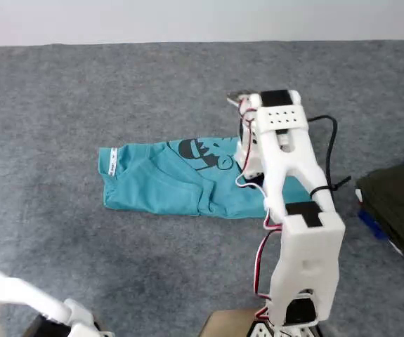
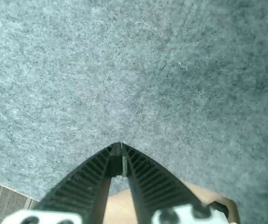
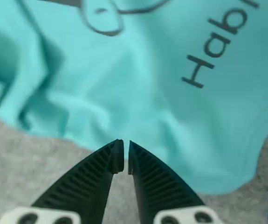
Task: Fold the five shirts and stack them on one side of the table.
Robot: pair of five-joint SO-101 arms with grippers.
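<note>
Nearest to us, the left arm [image 1: 19, 298] sits at the near left corner of the table [image 1: 82, 91]. The left pincer [image 2: 121, 156] is pressed together with nothing in it, over bare grey felt, well apart from any cloth.

The right arm [image 1: 293, 182] rises from the near edge and leans out over the middle. The right pincer [image 3: 123, 156] has its jaws all but together, with a thin slit between the tips and nothing pinched. The tips sit just at the near hem of the teal shirt [image 1: 166, 182], where cloth meets felt. We cannot tell whether they touch the surface.

The shirt lies mid-table with its long axis running left to right. Its labelled collar end is to the left and its other end lies under the right arm. It is rumpled, with creases along the near side, and we judge it only partly folded.

So the cloth spreads away from the right pincer towards the far side and to the left. The right arm is much the nearer of the two. We judge it would have to spread its jaws before it could take the hem.

To the right, a dark stack [image 1: 398, 200] sits at the table's edge, apart from the shirt, and probably marks the stacking side. Beyond the shirt, open felt runs to the far edge, and more lies to the left, giving room to drag or flip.
</note>
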